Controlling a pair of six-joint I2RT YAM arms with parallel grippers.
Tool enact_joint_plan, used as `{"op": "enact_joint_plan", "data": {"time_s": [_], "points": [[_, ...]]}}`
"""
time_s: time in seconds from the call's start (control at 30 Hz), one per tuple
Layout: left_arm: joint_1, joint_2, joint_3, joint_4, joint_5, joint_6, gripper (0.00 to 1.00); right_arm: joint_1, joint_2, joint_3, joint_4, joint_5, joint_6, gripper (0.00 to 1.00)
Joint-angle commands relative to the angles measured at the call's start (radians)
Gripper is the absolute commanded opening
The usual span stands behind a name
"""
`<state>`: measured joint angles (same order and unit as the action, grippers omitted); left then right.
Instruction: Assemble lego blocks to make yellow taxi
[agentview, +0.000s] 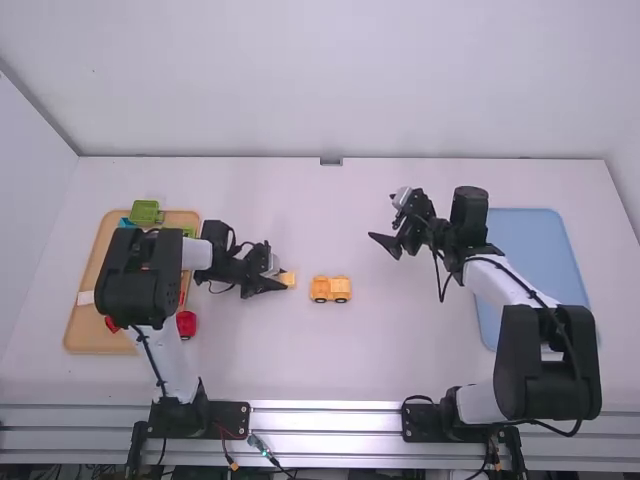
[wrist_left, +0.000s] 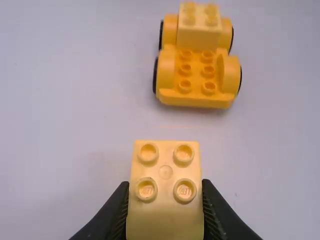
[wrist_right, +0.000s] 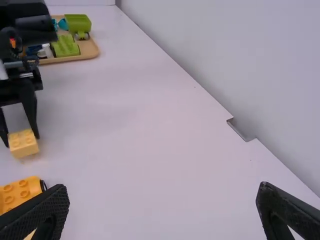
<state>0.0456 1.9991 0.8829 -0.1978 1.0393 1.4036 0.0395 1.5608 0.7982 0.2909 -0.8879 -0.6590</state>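
White worktop (agentview: 330, 370): I note taxi base (agentview: 330, 289) just right of nearer left gripper (wrist_left: 164, 186), clamped on yellow block (wrist_left: 165, 220); base's long axis points gripperward. Right gripper (wrist_right: 163, 189) wide.

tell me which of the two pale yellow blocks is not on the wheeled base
The block gripped by the left claw: a gap separates it from the wheeled base, while the other block sits on that base.

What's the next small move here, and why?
Probably ease the left gripper toward the wheeled yellow base: its fingers hold the pale yellow block, and the base has bare studs beside the block already mounted.
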Motion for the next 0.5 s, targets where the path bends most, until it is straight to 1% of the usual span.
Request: {"op": "enact_joint_plan", "data": {"time_s": [0.0,0.1,0.17,0.23,0.3,0.37,0.47], "points": [[-0.006,0.004,0.021,-0.020,0.137,-0.032,0.02,0.028,-0.025,-0.008,-0.025,-0.023,0.003,0.99],[-0.014,0.004,0.033,-0.045,0.186,-0.031,0.02,0.048,-0.016,-0.008,-0.110,-0.026,-0.057,0.99],[-0.034,0.003,0.042,-0.057,0.192,-0.019,0.02,0.084,0.023,-0.009,-0.215,-0.034,-0.199,0.99],[-0.051,0.003,0.044,-0.047,0.191,-0.021,0.02,0.103,0.054,-0.011,-0.246,-0.056,-0.247,0.99],[-0.086,0.003,0.052,-0.044,0.176,-0.024,0.02,0.130,0.106,-0.019,-0.249,-0.106,-0.309,0.99],[-0.104,0.003,0.059,-0.046,0.163,-0.025,0.02,0.138,0.126,-0.026,-0.240,-0.117,-0.332,0.99],[-0.154,0.003,0.076,-0.055,0.115,-0.028,0.02,0.158,0.193,-0.044,-0.208,-0.139,-0.366,0.99]]}}
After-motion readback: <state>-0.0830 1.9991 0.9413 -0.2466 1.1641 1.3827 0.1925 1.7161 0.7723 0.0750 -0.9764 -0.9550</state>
